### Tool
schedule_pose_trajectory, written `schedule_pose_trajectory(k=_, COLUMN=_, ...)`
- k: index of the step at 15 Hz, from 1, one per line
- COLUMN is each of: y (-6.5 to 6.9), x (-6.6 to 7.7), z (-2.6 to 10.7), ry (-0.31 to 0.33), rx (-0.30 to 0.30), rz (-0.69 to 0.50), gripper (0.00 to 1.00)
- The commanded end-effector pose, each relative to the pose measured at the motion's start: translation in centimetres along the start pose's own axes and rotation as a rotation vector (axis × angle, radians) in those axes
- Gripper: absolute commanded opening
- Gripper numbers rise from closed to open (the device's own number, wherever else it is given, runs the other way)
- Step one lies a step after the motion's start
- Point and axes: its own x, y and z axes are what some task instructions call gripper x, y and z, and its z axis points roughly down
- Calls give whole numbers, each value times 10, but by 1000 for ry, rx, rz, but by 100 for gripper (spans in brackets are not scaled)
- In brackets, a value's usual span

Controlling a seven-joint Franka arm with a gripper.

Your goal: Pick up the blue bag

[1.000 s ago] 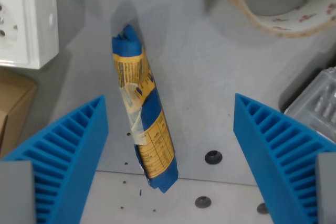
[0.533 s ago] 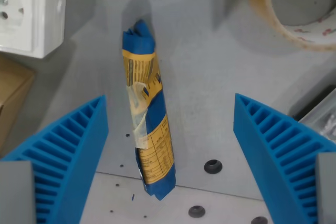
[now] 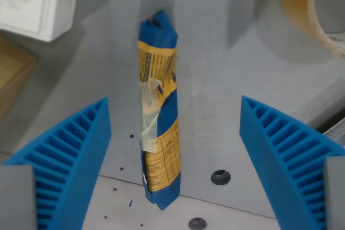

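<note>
A matte grey tabletop [image 3: 215, 68] with small screw holes [image 3: 220, 176].

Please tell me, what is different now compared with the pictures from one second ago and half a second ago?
The whole scene has slid toward the wrist view's right, so the camera moved, not the things. The blue bag now sits nearer the middle between the claw fingers and looks more upright in the view. The white socket and tape roll have slid partly out of frame. Nothing was grasped or released: the claw stays open and the bag lies on the table.

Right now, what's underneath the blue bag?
The blue bag lies on the grey table, its near end crossing a seam in the surface. Whatever sits directly beneath it is covered.
</note>
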Motion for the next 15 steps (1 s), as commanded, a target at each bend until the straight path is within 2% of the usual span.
schedule_pose_trajectory(k=1, y=-7, x=-5, z=5, ry=88, rx=-80, rz=-132, gripper=100)
schedule_pose_trajectory(k=8, y=-10, x=-6, z=15, ry=89, rx=-81, rz=-130, gripper=100)
schedule_pose_trajectory(k=15, y=-11, x=-5, z=12, ry=73, rx=-76, rz=-108, gripper=100)
